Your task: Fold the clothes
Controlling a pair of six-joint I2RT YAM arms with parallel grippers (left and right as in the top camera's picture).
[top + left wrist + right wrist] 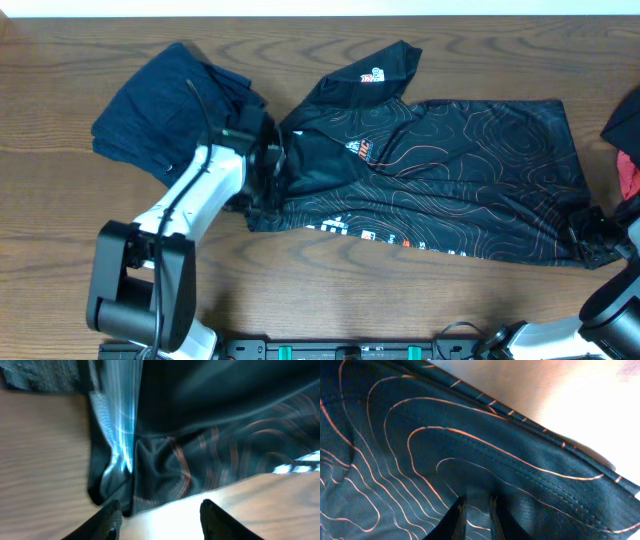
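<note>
1. One jersey (450, 170) lies spread across the table (60, 230), collar end left, hem right.
2. The left gripper (162, 519) is at the collar end, jaws well apart, holding nothing.
3. The right gripper (477, 519) is at the near right corner, jaws narrow, pinching jersey cloth.
4. A dark blue garment (165, 100) lies far left.

The jersey (440, 170) lay spread on the table (40, 200), from its middle out to my right. Behind it on my left, a folded garment (160, 100) sat just beside its collar end. 2 more cloths (625, 140) lay at the far right edge. My left gripper (268, 165) stood over the jersey's left end, and my right gripper (590, 235) was at its near right corner.
</note>
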